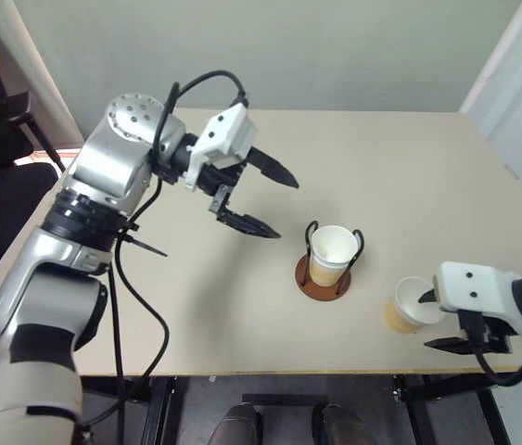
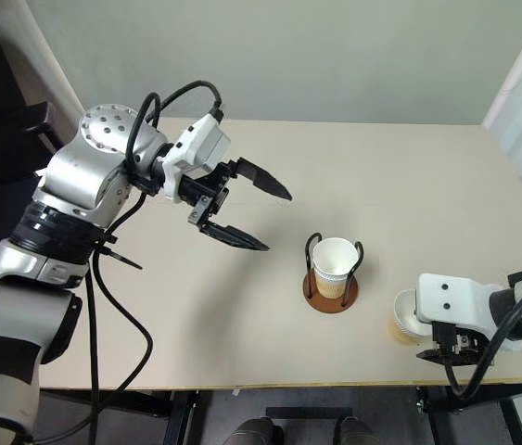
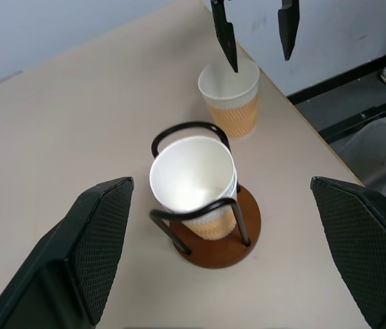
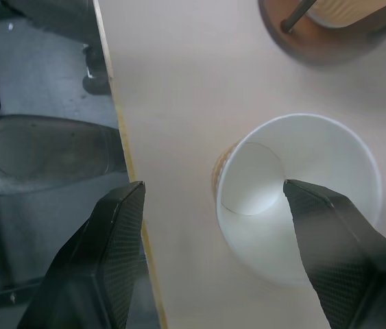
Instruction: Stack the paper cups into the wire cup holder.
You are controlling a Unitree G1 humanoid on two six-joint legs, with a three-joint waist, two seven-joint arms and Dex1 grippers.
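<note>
Desk (image 1: 409,167): pale beige top carrying the holder and the cups.
Wire cup holder (image 1: 323,276): stands upright near the desk's front edge, round reddish-brown base, black wire loops rising around a cup.
Cup in holder (image 1: 334,252): tan outside, white inside, sits upright between the loops, its rim about level with their tops.
Loose cup (image 1: 407,304): upright on the desk just beside the holder, toward the robot's right, close to the front edge.
Left gripper (image 1: 259,198): raised over the desk well left of the holder, fingers spread wide, holding nothing.
Right gripper (image 4: 210,199): over the loose cup, fingers apart, one inside the rim and one outside the wall; not clamped.
</note>
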